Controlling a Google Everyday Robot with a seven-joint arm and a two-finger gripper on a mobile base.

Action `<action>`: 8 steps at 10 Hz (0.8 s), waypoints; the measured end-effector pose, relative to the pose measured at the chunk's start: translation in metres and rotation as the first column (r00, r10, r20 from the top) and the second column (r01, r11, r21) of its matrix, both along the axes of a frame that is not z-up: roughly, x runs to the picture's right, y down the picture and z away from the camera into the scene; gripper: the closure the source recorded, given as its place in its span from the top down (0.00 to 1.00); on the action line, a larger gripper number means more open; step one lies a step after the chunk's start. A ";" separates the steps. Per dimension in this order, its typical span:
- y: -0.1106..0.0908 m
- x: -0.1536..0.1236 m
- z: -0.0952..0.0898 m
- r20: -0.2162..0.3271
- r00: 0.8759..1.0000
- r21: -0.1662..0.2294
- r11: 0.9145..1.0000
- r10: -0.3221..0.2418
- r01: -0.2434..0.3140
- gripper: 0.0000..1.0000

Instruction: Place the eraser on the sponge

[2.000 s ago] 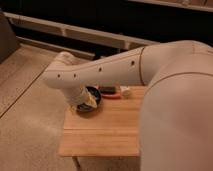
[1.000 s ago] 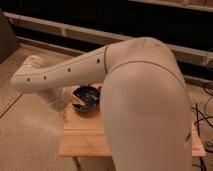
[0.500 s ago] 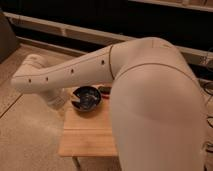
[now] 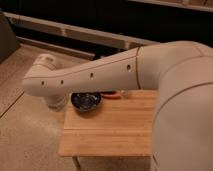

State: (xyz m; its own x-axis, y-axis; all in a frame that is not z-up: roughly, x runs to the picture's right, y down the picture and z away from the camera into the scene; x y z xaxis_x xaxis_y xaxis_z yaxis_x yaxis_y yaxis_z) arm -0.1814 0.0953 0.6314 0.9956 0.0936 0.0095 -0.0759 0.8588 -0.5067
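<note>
My white arm (image 4: 100, 75) stretches across the view from the right to an elbow (image 4: 44, 82) at the left, above the wooden table (image 4: 110, 130). The gripper is in view, hanging down just left of the bowl at the table's left end. Neither the eraser nor the sponge shows; the arm covers the back of the table. A small red-edged object (image 4: 114, 96) peeks out under the arm at the table's far edge, and I cannot tell what it is.
A dark bowl (image 4: 86, 101) sits at the table's back left corner, just under the arm. The bulky upper arm (image 4: 185, 110) fills the right side and hides the table's right end. A speckled floor (image 4: 25, 135) lies to the left.
The bulky upper arm has swung to the right, uncovering more of the tabletop. The elbow has shifted slightly right and down. The bowl has stayed in place.
</note>
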 end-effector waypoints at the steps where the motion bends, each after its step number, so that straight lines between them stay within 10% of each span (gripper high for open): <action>1: 0.003 0.004 -0.003 0.041 0.999 -0.006 1.000 -0.031 0.031 0.65; 5: 0.005 0.003 -0.002 0.084 0.995 -0.011 0.999 -0.050 0.051 0.65; 8: -0.018 0.033 0.044 0.120 0.992 -0.012 0.999 0.048 -0.046 0.65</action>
State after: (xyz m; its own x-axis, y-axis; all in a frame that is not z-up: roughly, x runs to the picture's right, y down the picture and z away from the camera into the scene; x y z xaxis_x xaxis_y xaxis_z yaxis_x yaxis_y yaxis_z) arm -0.1484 0.0773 0.6757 0.9817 0.1409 0.1279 -0.0540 0.8508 -0.5228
